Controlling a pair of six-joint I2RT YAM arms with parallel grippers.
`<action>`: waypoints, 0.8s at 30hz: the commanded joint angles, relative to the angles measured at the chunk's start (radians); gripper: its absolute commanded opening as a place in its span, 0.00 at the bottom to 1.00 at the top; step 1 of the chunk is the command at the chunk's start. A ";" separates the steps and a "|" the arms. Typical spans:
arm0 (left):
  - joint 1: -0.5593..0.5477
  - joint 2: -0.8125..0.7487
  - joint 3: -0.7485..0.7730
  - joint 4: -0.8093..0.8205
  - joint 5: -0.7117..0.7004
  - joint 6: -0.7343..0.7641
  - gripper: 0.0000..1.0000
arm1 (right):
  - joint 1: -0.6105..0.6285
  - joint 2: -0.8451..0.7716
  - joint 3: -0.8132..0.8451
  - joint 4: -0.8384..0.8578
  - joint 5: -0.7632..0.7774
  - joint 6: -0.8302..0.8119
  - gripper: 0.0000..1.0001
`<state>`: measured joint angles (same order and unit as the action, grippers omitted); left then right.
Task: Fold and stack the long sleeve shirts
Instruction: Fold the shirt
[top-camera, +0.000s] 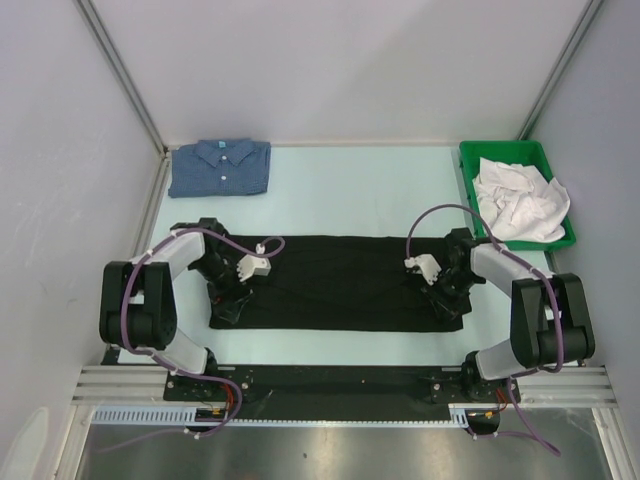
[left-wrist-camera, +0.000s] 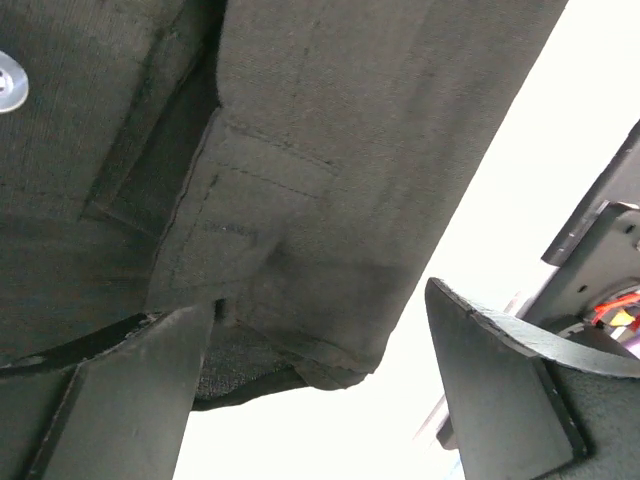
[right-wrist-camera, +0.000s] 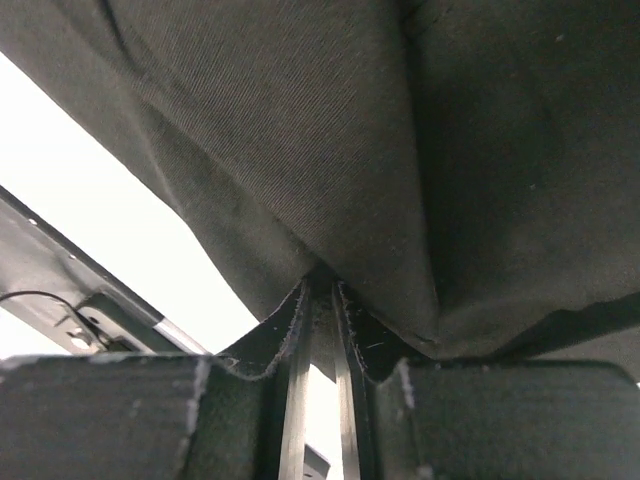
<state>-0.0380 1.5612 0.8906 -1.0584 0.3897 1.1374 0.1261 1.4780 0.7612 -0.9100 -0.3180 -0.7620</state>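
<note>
- black shirt (top-camera: 340, 280) lies spread as a long band across the middle of the surface (top-camera: 340, 190)
- blue shirt (top-camera: 220, 167) sits folded at the upper left of the frame
- left jaws stand spread wide around the black shirt's lower left corner
- right jaws are nearly pressed together, just over its lower right edge
</note>
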 joint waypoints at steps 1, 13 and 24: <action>0.023 -0.027 -0.042 0.060 -0.073 0.036 0.91 | 0.007 -0.053 -0.046 -0.006 0.082 -0.066 0.20; 0.035 -0.079 0.022 -0.032 0.012 0.070 0.93 | -0.101 -0.105 0.077 -0.075 0.027 -0.071 0.28; 0.035 0.118 0.432 0.104 0.133 -0.177 0.94 | -0.158 0.132 0.449 0.152 -0.014 0.156 0.35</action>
<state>-0.0109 1.5707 1.2163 -1.0412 0.5034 1.0740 -0.0399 1.4651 1.1110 -0.8921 -0.3752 -0.7021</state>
